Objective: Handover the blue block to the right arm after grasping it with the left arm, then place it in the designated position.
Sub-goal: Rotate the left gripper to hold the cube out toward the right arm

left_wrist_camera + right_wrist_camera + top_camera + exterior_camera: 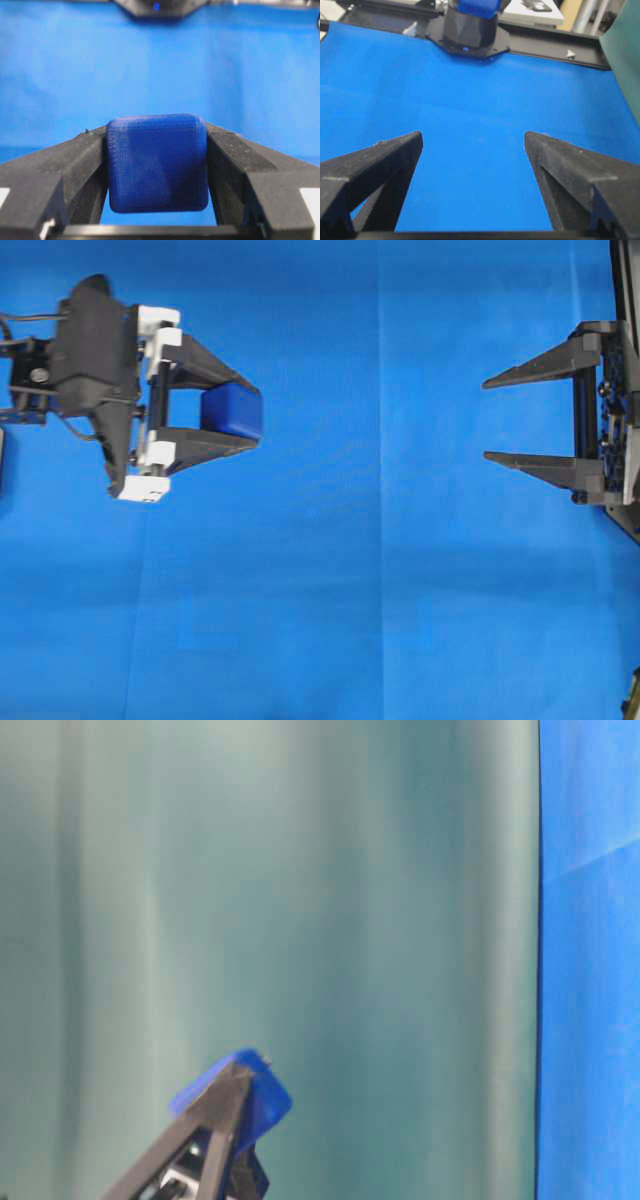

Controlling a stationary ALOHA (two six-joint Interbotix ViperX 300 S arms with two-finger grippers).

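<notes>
Small dark-blue cube with rounded edges, the blue block (pixel 232 410): sits between the two long black fingers of the left gripper (pixel 240 410), out near the fingertips. Left wrist view confirms it: block (pixel 157 162) pressed flush by a finger (pixel 65 175) on each side, nothing under it but blue cloth far below. Table-level view shows the block (pixel 262 1095) in the air against a green curtain (pixel 300 870), fingers below and alongside it. So: lifted clear of the blue-cloth-covered desk (pixel 350 590), clamped by the left gripper.

Relation that matters: from the block, the right gripper (pixel 485 420) lies well apart, straight across the cloth, fingers pointing back toward the block. The two grippers face each other roughly tip to tip on about the same line in the overhead view. The block has no marked long axis.

Right gripper: fingers spread wide, nothing between them; right wrist view shows only bare cloth between the two tips (pixel 415 140).

Judgement: grasp done, handover not yet begun. The next move calls for closing the gap so the block's free faces enter the right gripper's spread, crosswise to the left fingers.
</notes>
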